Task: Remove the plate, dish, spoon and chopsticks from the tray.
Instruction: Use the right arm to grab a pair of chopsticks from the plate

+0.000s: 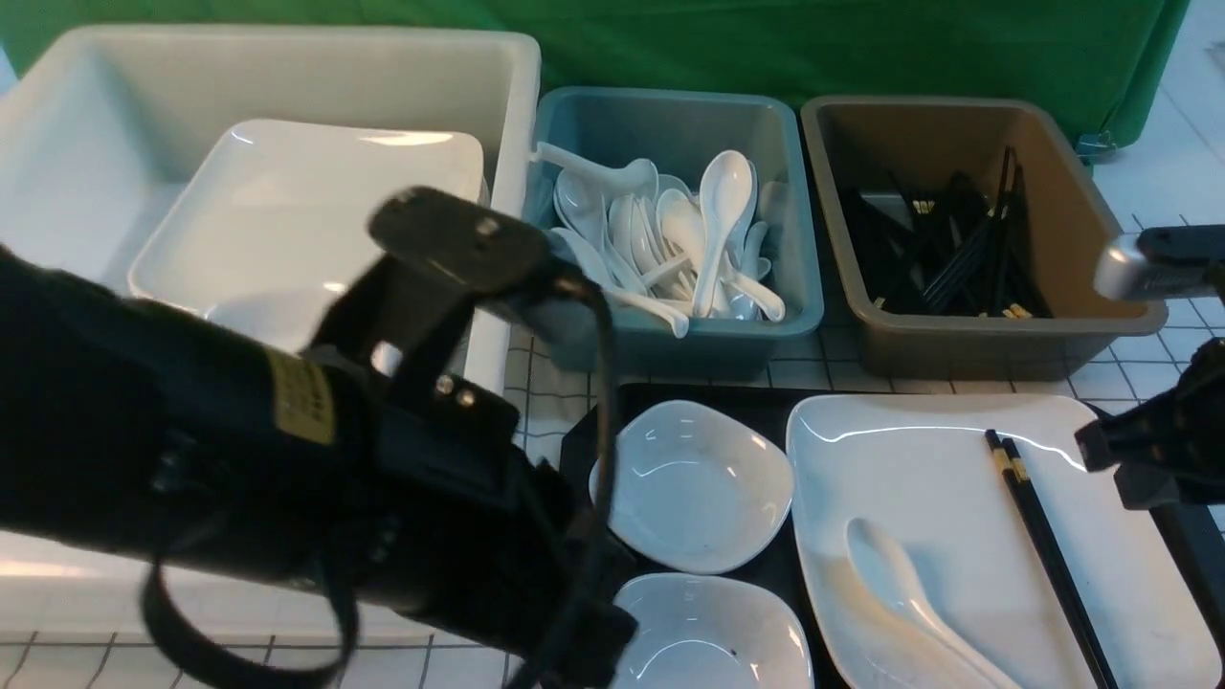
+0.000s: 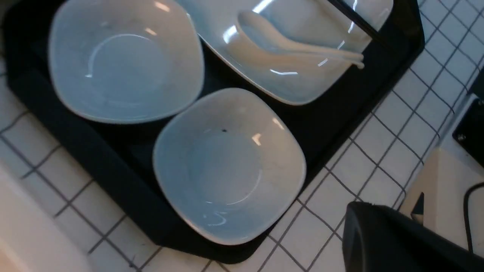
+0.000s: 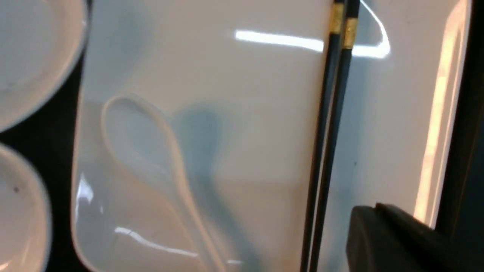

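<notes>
Crockery crowds a black tray (image 1: 727, 392) on the tiled tabletop, with the large white plate (image 1: 919, 478) filling its right half. The spoon (image 1: 900, 584) lies on the plate, bowl toward the far side and handle running back toward the robot and slightly right. Beside it the chopsticks (image 1: 1043, 545) rest together, gold-banded ends farthest away, long axis slanting right as it nears the robot. Two small dishes, one far (image 1: 694, 488) and one near (image 1: 713, 636), occupy the tray's left half. Behind stand a white tub (image 1: 287, 67), a teal bin (image 1: 670, 344) of spoons and a brown bin (image 1: 1005, 335) of chopsticks. The left arm (image 1: 287, 459) looms across the foreground, hiding the tray's left corner. The right gripper (image 1: 1144, 459) hangs at the plate's right edge. Both pincers are closed.
</notes>
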You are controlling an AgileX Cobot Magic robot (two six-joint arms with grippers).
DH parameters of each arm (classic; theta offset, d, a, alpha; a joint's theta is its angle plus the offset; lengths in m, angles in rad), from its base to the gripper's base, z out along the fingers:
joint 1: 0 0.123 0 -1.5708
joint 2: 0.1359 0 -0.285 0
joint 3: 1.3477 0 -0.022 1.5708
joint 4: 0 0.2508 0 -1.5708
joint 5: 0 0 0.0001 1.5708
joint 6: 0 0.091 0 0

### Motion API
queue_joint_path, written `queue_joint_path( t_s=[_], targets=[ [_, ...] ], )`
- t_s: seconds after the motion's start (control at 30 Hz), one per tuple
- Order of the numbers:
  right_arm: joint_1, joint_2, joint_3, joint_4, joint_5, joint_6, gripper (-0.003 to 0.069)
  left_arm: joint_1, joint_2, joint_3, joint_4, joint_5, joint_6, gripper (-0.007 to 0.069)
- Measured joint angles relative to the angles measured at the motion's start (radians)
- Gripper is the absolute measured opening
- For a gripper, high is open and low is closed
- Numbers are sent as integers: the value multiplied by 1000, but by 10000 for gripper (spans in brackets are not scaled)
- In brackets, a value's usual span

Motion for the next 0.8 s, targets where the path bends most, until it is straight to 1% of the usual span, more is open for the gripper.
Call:
queue_joint_path(
  t_s=[0.03, 0.1, 0.13, 0.17, 0.27, 0.3, 0.33, 0.43, 0.6, 0.8],
  targets=[
    [-2, 18, -11, 0, 4, 0, 40, -8, 4, 0, 0, -4, -2, -13],
    [-18, 122, -77, 6, 17, -4, 155, -37, 63, -10, 7, -64, 5, -13],
    [-18, 122, -77, 5, 17, -4, 155, -37, 68, -12, 7, -67, 5, -13],
    [-20, 170, -106, 9, 17, -12, 252, -41, 101, -32, 13, -92, 24, -13],
    [-21, 262, -151, 15, -19, -12, 403, -43, 171, -88, 18, -133, 80, -13],
    [-21, 267, -153, 15, -22, -12, 409, -43, 176, -92, 18, -135, 84, -13],
    [-21, 308, -168, 15, -47, -12, 442, -43, 208, -122, 18, -145, 104, -13],
    [-21, 375, -194, 16, -60, -12, 450, -43, 278, -181, 18, -154, 117, -13],
    [-21, 467, -214, 12, -87, -12, 428, -43, 359, -225, 18, -160, 125, -8],
    [-22, 504, -216, -1, -121, -12, 358, -43, 389, -229, 19, -154, 127, -3]
  ],
)
